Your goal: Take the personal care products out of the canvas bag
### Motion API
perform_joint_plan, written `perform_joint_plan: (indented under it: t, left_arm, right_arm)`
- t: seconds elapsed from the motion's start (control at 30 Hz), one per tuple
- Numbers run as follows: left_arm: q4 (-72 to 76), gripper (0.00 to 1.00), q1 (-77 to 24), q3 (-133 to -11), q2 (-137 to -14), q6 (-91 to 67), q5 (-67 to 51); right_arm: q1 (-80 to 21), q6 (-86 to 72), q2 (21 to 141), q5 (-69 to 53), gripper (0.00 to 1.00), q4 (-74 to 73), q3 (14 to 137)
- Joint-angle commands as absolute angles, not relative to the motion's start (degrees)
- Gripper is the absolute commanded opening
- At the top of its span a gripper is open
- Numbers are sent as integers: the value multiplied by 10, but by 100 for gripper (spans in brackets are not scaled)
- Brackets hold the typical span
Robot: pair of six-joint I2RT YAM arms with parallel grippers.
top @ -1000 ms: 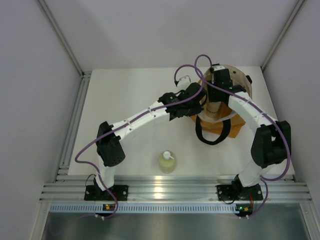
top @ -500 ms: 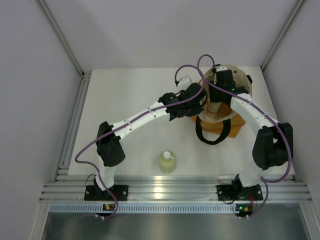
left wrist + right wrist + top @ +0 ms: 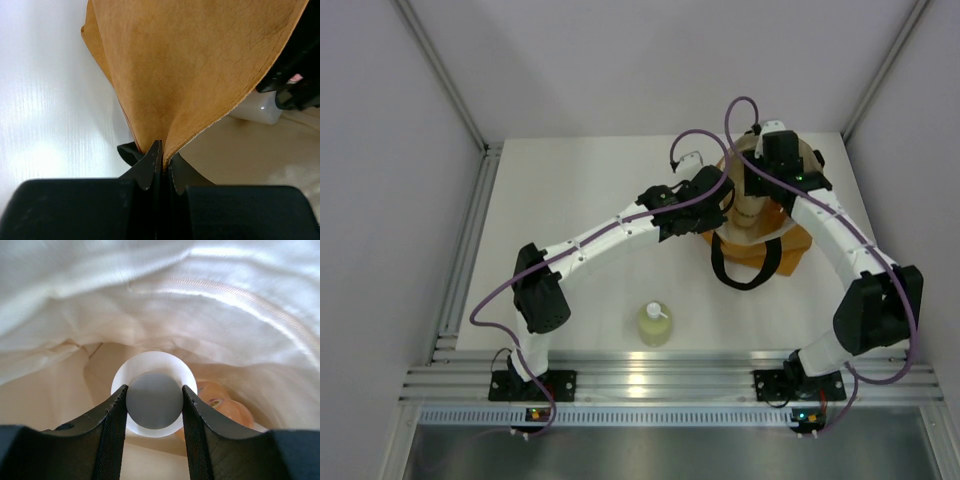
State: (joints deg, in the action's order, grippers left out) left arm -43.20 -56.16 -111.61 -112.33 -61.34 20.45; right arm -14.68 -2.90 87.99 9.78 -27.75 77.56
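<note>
The left fingers (image 3: pixel 156 161) are pinched together on the rim of the canvas bag (image 3: pixel 190 75), which sits toward 2 o'clock on the counter (image 3: pixel 570 200). Inside it, the right fingers (image 3: pixel 117 412) are clamped on the cream round jar (image 3: pixel 154 402), with the orange bottle (image 3: pixel 216 394) at the jar's 3 o'clock. 1 yellow-green pump bottle (image 3: pixel 654 323) stands on the counter at 6 o'clock.

Readable text: none in any view.
Orange bottle (image 3: pixel 212 390): a small dark mark on its side, too blurred to read.
</note>
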Motion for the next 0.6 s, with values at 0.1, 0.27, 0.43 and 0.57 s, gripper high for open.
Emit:
perform_joint_plan:
  t: [0.1,0.27,0.43,0.57]
  left_arm:
    - [-414,0,-560,-1116,-1108,-599,223]
    - [-414,0,-556,-1116,-1110,-599,225]
    - [-415,0,-554,-1124,-1114,-589,225]
    - [-414,0,-553,-1131,-1115,-583,229]
  right_arm:
    - [-139,-20,806,100,0,-259,854]
    - [-142,-20,779,92,0,-311,898]
    - [-152,-24,759,82,0,-376,966]
    - [-161,-29,740,67,0,-428,1012]
